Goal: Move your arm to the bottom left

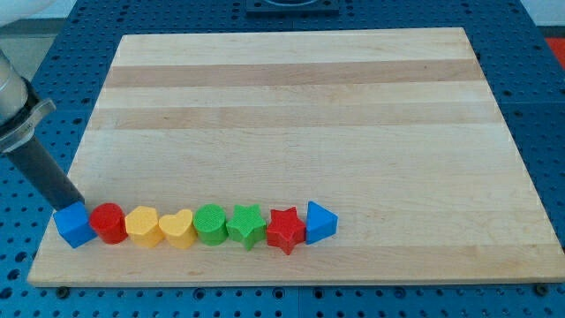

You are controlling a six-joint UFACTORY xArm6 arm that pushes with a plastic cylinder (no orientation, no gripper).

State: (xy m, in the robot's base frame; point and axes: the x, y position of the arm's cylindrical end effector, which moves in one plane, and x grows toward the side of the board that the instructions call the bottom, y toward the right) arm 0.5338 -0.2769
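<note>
My dark rod comes in from the view's left edge and slants down to the right. My tip (74,204) is at the bottom left of the wooden board (291,88), touching or just above the top of the blue cube (75,225). The blue cube starts a row along the board's bottom edge: red cylinder (109,222), yellow block (143,225), yellow heart (177,229), green cylinder (211,223), green star (246,224), red star (285,230), blue triangle (320,222). The blocks touch one another.
The board lies on a blue perforated table (547,106). A dark fixture (291,4) sits beyond the board's top edge.
</note>
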